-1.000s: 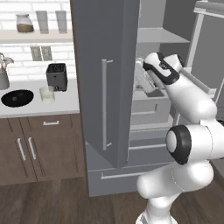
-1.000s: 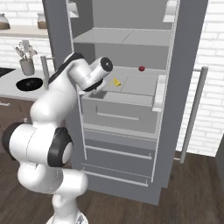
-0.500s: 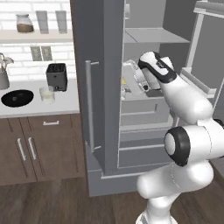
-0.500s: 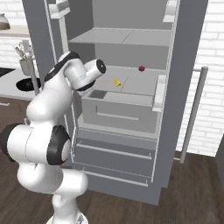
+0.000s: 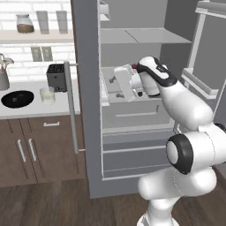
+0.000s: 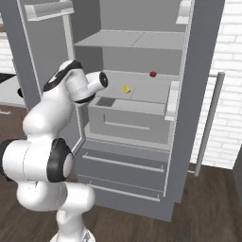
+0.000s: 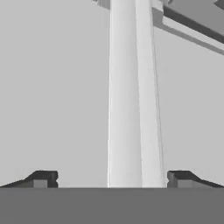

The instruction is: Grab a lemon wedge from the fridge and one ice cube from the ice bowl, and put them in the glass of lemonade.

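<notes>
Pushing the fridge's left door open, you find the small bright yellow lemon wedge (image 6: 125,89) deeper on the shelf, beyond your wide-spread gripper (image 7: 112,178).

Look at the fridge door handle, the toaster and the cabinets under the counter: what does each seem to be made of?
Fridge door handle: probably brushed metal; a thin, pale silver bar with a soft sheen.
Toaster: looks like dark metal or plastic; a black, boxy body, too small to tell which.
Cabinets: seemingly wood or wood-look laminate; brown fronts with faint grain, matte.
</notes>
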